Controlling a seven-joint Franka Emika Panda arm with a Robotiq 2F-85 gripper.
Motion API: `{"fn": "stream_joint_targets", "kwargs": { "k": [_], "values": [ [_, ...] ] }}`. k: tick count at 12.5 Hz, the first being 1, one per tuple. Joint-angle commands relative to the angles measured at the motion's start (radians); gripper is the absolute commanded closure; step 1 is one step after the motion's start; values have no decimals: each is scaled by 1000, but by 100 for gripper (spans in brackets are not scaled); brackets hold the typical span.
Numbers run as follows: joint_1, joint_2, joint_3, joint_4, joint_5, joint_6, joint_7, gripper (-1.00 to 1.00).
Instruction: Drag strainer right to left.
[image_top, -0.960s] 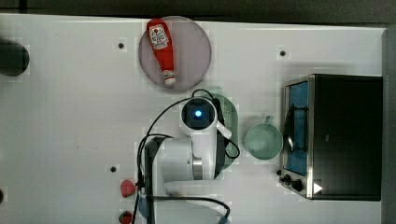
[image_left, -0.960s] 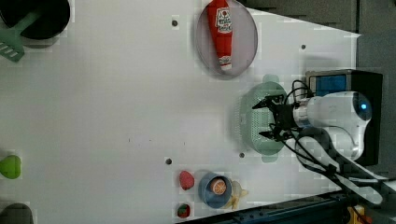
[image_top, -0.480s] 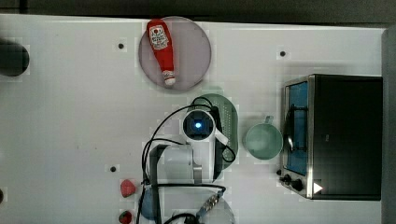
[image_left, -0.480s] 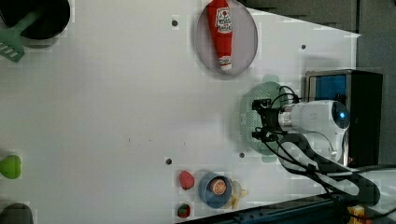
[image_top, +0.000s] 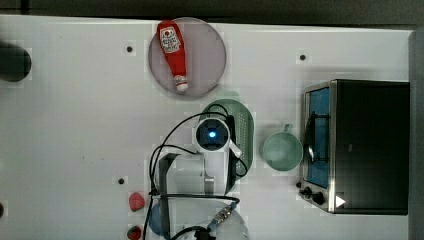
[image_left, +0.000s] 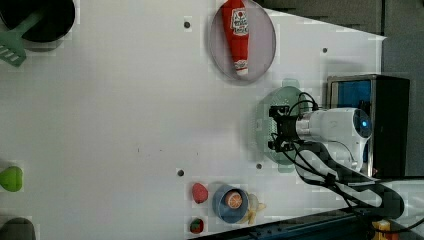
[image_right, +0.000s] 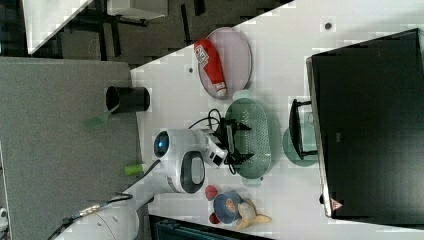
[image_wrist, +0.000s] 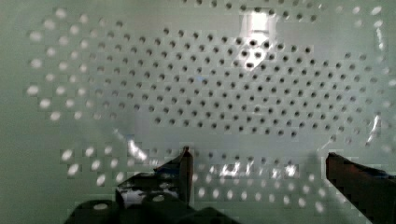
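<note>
The strainer (image_top: 245, 131) is a pale green oval with a grid of small holes, and it lies flat on the white table between the plate and the cup. My arm's wrist covers the strainer's side toward the top view's left. My gripper (image_left: 274, 135) is open and its two black fingers stand spread inside the strainer's bowl (image_right: 256, 135). In the wrist view the perforated floor of the strainer (image_wrist: 210, 93) is very close, with one fingertip (image_wrist: 185, 161) and the other (image_wrist: 355, 175) wide apart over it. Nothing is held between them.
A round mint-green cup (image_top: 281, 151) stands just beside the strainer, and a toaster oven (image_top: 365, 145) beyond it. A ketchup bottle (image_top: 173, 52) lies on a pink plate (image_top: 205, 55). A blue bowl (image_left: 229, 202) and small toy foods sit near the arm's base.
My wrist has shifted slightly toward the top view's bottom and come down into the strainer. The strainer has stayed in place. The fingers remain spread.
</note>
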Motion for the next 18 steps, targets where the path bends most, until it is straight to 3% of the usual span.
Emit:
{"fn": "stream_joint_targets", "kwargs": {
  "k": [1,10,18],
  "values": [
    [67,0,17,24,12,-31,78,-100],
    [253,19,69,65,36,-39,354,-100],
    [410,116,76,238,119,-99,384,-100]
  ]
}}
